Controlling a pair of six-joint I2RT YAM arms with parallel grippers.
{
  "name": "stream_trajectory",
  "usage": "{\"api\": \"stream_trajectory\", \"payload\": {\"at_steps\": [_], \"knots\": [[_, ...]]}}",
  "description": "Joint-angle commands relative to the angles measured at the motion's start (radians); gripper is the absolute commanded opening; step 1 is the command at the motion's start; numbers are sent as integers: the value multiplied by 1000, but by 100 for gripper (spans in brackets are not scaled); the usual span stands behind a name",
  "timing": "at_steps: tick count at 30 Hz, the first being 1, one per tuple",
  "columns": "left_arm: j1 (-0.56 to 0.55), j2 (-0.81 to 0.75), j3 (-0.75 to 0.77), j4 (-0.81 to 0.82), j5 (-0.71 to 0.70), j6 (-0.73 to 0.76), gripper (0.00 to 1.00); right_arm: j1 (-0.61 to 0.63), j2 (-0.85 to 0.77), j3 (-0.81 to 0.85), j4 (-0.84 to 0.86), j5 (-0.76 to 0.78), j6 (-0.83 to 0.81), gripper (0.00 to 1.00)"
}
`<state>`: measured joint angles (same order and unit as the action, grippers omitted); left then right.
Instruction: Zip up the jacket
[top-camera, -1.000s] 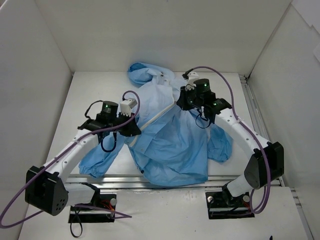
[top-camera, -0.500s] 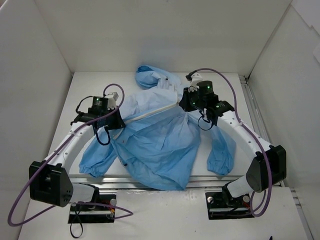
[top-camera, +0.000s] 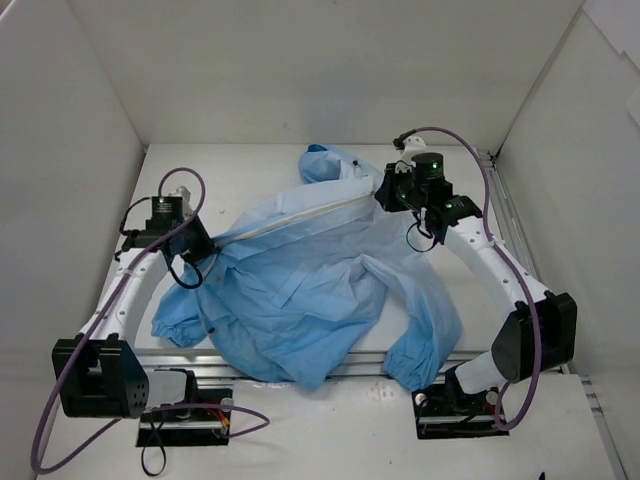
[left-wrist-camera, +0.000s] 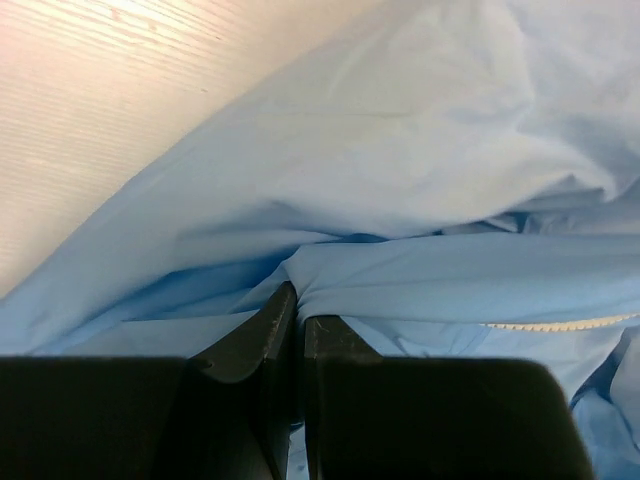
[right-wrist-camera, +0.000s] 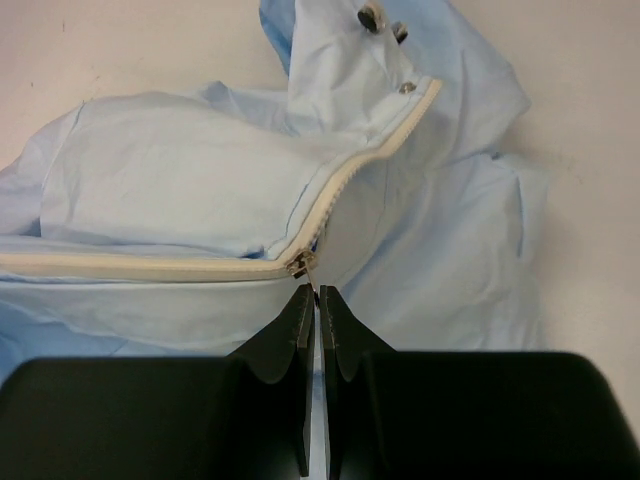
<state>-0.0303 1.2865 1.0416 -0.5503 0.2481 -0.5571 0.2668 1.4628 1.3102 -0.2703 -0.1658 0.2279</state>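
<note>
The jacket (top-camera: 310, 290) sprawls across the middle of the table (top-camera: 240, 170), with its zipper (top-camera: 290, 220) drawn taut from left to far right. The left gripper (top-camera: 203, 245) is pinched tight on a fold of fabric, and the right gripper (right-wrist-camera: 317, 292) is closed narrowly on the zipper pull (right-wrist-camera: 304, 270). That small tab could slip free, loose cloth beside the open teeth could jam it, or the thin fabric could slide from the left pinch and slacken the line. The tabletop is pale and smooth, boxed in by white walls (top-camera: 300, 70).
</note>
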Motion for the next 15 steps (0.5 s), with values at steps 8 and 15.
{"api": "stream_trajectory", "payload": {"at_steps": [8,15], "knots": [[207,-44,66,-34,-135,-6,0,-133,-25,204,85,219,-29,0],[259,-30,176,-27,-106,-12,0,-175,7,333,83,238,-41,0]]}}
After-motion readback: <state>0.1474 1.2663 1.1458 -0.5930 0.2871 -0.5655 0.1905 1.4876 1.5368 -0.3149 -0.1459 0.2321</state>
